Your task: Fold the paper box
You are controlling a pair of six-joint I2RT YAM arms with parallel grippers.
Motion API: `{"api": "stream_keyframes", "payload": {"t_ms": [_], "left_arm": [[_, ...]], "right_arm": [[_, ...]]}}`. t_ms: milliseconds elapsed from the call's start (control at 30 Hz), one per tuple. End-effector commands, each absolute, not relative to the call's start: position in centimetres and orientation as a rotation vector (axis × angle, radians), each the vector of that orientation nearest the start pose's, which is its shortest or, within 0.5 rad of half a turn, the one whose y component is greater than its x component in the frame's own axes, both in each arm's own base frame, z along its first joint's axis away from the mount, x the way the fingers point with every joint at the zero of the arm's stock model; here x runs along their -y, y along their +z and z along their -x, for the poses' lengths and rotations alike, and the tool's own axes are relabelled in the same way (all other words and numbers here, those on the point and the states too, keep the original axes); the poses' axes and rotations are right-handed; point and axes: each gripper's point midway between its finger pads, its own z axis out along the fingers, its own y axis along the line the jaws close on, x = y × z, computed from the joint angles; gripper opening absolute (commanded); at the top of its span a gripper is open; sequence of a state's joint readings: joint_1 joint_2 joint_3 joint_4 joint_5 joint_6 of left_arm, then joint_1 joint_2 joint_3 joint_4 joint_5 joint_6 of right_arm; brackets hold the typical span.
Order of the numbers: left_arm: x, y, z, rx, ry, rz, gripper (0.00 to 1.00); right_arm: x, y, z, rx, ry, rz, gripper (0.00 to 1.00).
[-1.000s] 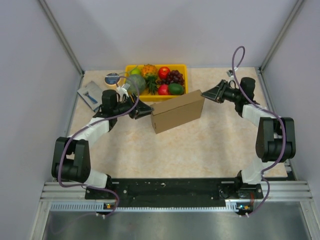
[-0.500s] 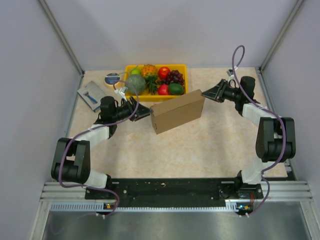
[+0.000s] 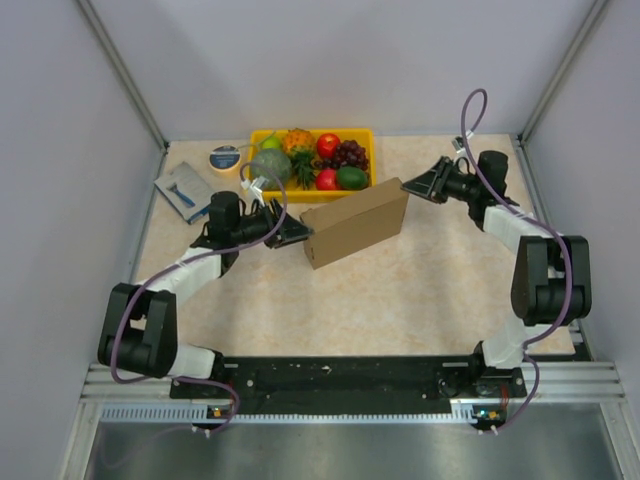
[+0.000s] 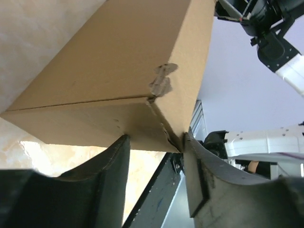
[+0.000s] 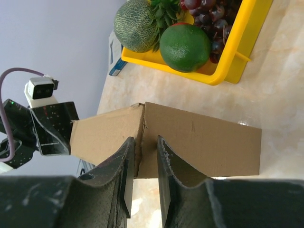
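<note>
The paper box [image 3: 355, 222] is a closed brown cardboard box hanging tilted over the table between both arms. My right gripper [image 3: 408, 187] is shut on the cardboard edge at the box's far right corner; in the right wrist view its fingers [image 5: 124, 156] pinch that edge of the box [image 5: 199, 142]. My left gripper [image 3: 298, 233] meets the box's left end. In the left wrist view its jaws stand open, and the fingertips [image 4: 122, 142] straddle a corner of the box [image 4: 118, 61]. That corner, table and rail show between them.
A yellow tray [image 3: 365, 135] of fruit stands just behind the box, with a green melon [image 3: 270, 165] at its left end. A blue-and-grey packet [image 3: 183, 190] and a round tin [image 3: 225, 157] lie at the far left. Walls close in on both sides.
My left arm has swung its wrist back and then forward, bringing the gripper a little nearer and right against the box's left end. The box and right arm have hardly moved.
</note>
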State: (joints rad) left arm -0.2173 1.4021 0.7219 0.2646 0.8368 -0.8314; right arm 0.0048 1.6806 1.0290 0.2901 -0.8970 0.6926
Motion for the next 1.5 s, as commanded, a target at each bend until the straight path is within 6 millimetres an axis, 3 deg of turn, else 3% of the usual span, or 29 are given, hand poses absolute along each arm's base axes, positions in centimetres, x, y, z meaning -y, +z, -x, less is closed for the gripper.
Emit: {"api": "stream_keyframes", "payload": {"t_ms": [0, 67, 233, 267, 300, 367, 433, 467, 500, 600, 700, 767, 800, 867, 967, 1000, 1100, 1233, 1300, 1367, 1400, 1433, 1467], "left_arm": [[20.7, 10.6, -30.5, -2.317, -1.296, 0.152, 0.34], [20.1, 9.1, -30.0, -2.351, -1.246, 0.164, 0.29], [19.8, 9.3, -27.6, -2.374, -1.223, 0.136, 0.33], [19.5, 9.3, -27.2, -2.376, -1.191, 0.125, 0.35], [19.4, 10.0, -26.6, -2.358, -1.187, 0.106, 0.37], [18.9, 9.5, -24.6, -2.397, -1.179, 0.117, 0.48], [18.8, 10.5, -22.7, -2.395, -1.197, 0.087, 0.57], [18.8, 11.1, -22.1, -2.387, -1.201, 0.057, 0.63], [18.7, 12.6, -21.5, -2.346, -1.197, 0.02, 0.66], [17.6, 15.6, -19.9, -2.314, -1.13, -0.041, 0.73], [16.3, 18.8, -20.1, -2.226, -1.021, -0.042, 0.75], [15.8, 19.8, -20.6, -2.182, -0.983, -0.006, 0.79], [15.6, 19.8, -20.8, -2.176, -0.973, 0.016, 0.89], [15.6, 18.1, -21.1, -2.22, -0.974, 0.099, 0.9], [17.1, 15.1, -21.5, -2.265, -1.093, 0.135, 0.9], [17.4, 13.7, -22.1, -2.278, -1.099, 0.139, 0.88], [18.0, 11.0, -23.3, -2.341, -1.063, 0.155, 0.86], [20.9, 11.4, -25.8, -2.315, -1.117, 0.058, 0.81], [23.1, 10.8, -27.0, -2.368, -1.104, 0.007, 0.77], [25.3, 9.1, -27.1, -2.449, -1.127, -0.025, 0.7], [26.7, 10.1, -28.2, -2.422, -1.153, -0.057, 0.68], [27.6, 10.0, -28.6, -2.43, -1.158, -0.074, 0.66], [28.9, 8.5, -28.5, -2.48, -1.158, -0.098, 0.64]], "right_arm": [[-15.3, 14.0, -40.8, -2.158, 1.195, -0.081, 0.23], [-15.1, 13.4, -40.0, -2.189, 1.169, -0.088, 0.23], [-13.5, 12.9, -37.4, -2.271, 1.026, -0.126, 0.29], [-13.1, 12.3, -35.9, -2.342, 0.999, -0.174, 0.33], [-12.0, 13.2, -35.4, -2.339, 0.899, -0.209, 0.35], [-10.8, 13.2, -33.5, -2.385, 0.809, -0.258, 0.46], [-9.5, 14.4, -31.0, -2.396, 0.709, -0.292, 0.54], [-9.2, 15.1, -30.4, -2.386, 0.685, -0.281, 0.63], [-8.5, 16.2, -29.0, -2.372, 0.625, -0.267, 0.68], [-7.6, 18.3, -27.3, -2.338, 0.56, -0.229, 0.79], [-9.0, 20.0, -26.7, -2.299, 0.647, -0.166, 0.83], [-9.9, 19.0, -27.0, -2.361, 0.65, -0.113, 0.84], [-11.0, 18.4, -26.8, -2.394, 0.631, -0.02, 0.84], [-12.5, 17.5, -27.3, -2.44, 0.591, 0.068, 0.85], [-15.6, 16.4, -27.4, -2.465, 0.452, 0.29, 0.86], [-17.6, 16.5, -26.8, -2.445, 0.441, 0.42, 0.86], [-18.5, 15.3, -26.9, -2.456, 0.347, 0.471, 0.86], [-18.3, 13.7, -26.6, -2.494, 0.336, 0.434, 0.86], [-16.9, 12.3, -26.7, -2.535, 0.244, 0.357, 0.87], [-15.5, 11.6, -26.9, -2.585, 0.282, 0.18, 0.88], [-14.5, 10.4, -26.6, -2.622, 0.324, 0.079, 0.88], [-12.5, 10.7, -27.2, -2.605, 0.372, -0.071, 0.87], [-12.3, 10.5, -26.9, -2.609, 0.455, -0.134, 0.86]]}}
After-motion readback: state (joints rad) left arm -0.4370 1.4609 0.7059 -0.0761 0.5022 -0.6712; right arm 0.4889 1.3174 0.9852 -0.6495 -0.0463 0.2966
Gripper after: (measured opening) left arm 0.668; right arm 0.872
